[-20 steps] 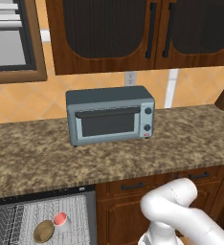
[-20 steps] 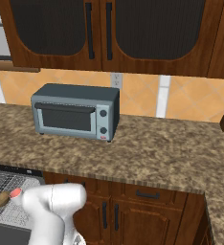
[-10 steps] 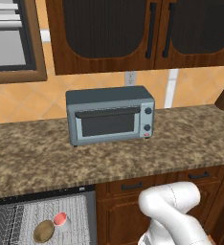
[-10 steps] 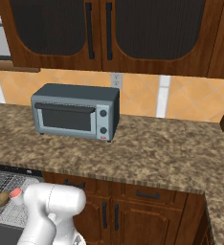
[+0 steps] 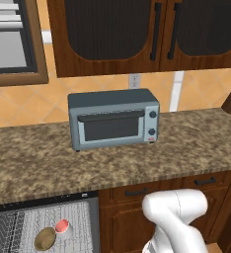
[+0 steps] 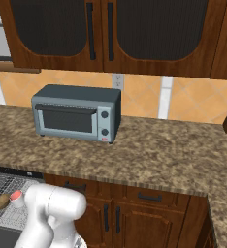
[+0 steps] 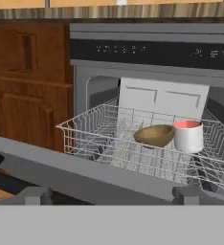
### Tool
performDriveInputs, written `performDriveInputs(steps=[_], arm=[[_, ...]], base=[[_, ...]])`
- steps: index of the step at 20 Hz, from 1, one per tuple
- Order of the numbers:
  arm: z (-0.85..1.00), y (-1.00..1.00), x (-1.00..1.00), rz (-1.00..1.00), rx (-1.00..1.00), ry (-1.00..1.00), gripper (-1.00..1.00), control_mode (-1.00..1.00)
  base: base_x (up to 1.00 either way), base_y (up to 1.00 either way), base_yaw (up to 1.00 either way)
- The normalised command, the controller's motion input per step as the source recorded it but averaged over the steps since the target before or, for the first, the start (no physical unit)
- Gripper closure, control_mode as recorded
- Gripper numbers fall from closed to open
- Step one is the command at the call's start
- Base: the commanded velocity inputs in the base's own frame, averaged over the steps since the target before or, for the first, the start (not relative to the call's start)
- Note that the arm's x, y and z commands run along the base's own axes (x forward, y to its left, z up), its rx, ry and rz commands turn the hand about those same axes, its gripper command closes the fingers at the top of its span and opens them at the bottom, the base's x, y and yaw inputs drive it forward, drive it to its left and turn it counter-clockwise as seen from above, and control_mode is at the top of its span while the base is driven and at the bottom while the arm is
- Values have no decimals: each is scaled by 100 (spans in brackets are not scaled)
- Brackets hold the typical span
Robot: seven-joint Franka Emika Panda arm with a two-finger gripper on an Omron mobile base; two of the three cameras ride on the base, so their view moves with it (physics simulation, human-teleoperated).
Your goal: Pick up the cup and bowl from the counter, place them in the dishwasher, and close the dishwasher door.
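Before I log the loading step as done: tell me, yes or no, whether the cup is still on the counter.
No: in the hand view the cup stands upright in the dishwasher's wire rack, right beside the bowl.

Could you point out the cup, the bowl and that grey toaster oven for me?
cup (image 7: 188,137), hand view, on its white side wall.
bowl (image 7: 154,135), hand view, on its brown outer side.
toaster oven (image 5: 112,125), left base view, on its glass door.
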Motion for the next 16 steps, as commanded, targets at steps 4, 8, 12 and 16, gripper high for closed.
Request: performDriveInputs(steps=[4, 8, 12, 16], arm=[[-98, 30, -16, 0, -5, 0, -100, -100], [-100, 34, 0, 0, -10, 4, -100, -100], [-99, 38, 0, 0, -11, 3, -100, -100], [-88, 4, 35, -3, -13, -9, -100, -100]], base=[[0, 0, 0], [0, 0, 0], [0, 0, 0], [0, 0, 0]])
